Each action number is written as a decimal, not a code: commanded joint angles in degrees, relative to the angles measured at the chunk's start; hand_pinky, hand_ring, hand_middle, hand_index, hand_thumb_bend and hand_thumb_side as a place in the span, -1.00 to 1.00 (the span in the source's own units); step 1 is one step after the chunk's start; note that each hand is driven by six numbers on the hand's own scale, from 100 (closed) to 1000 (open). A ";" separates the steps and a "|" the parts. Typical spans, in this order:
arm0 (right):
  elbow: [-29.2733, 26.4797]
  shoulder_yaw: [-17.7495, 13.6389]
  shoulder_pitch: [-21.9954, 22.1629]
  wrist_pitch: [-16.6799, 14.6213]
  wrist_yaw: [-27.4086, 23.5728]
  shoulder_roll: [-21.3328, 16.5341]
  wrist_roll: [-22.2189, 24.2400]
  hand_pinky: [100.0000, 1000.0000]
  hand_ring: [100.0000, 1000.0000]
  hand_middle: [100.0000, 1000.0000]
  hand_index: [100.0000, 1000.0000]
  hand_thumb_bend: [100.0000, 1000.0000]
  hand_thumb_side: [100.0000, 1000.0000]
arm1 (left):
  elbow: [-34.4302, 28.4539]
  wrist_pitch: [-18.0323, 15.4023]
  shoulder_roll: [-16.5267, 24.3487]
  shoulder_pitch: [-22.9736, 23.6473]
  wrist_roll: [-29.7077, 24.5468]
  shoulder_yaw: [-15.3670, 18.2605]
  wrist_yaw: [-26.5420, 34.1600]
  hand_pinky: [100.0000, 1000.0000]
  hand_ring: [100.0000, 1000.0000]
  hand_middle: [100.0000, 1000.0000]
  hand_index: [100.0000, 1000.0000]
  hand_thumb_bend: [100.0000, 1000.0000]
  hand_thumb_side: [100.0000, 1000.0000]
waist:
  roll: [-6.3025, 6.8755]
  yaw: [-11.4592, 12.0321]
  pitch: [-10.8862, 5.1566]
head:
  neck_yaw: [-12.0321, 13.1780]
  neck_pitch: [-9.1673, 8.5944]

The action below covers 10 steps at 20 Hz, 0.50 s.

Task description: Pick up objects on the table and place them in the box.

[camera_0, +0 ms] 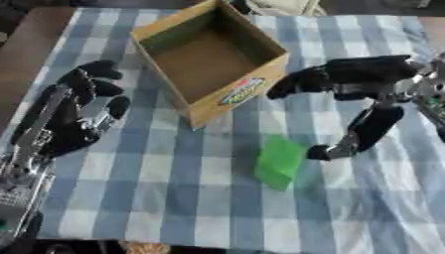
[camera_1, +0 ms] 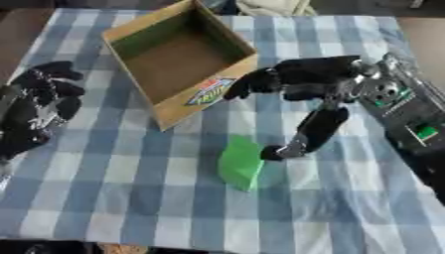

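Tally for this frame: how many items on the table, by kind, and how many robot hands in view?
Box: 1, open, nothing seen inside
Green object: 1, on the cloth, outside the box
Hands: 2, left hand and right hand, both open
Total: 2 items, 2 hands

The box [camera_0: 211, 62] is open-topped brown cardboard, standing upright on the checked cloth at the far middle, turned askew so 1 corner points toward the near side. Its inside is bare brown. A colourful label shows on its near right wall. The green object [camera_0: 280, 161] is a small flat-sided block, bright green, lying on the cloth on the near side of the box and a little to the right, apart from it. It is roughly a cube.
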 commanded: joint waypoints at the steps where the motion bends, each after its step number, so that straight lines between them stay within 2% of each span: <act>1: 1.47 -0.22 -0.49 -9.66 1.99 0.14 8.39 0.72 0.73 0.83 1.00 -0.38 -0.22 | -0.65 -0.10 0.60 -0.57 -0.13 -0.04 0.32 0.52 0.31 0.38 0.71 -0.14 -0.10 | 0.16 0.13 -0.79 | -0.20 0.48; 10: 3.04 0.22 -0.22 -11.11 4.15 1.05 8.37 0.72 0.72 0.82 0.99 -0.33 -0.26 | -0.57 -0.08 0.56 -0.49 -0.15 -0.03 0.29 0.52 0.31 0.38 0.71 -0.14 -0.09 | 0.04 0.13 -0.73 | -0.13 0.61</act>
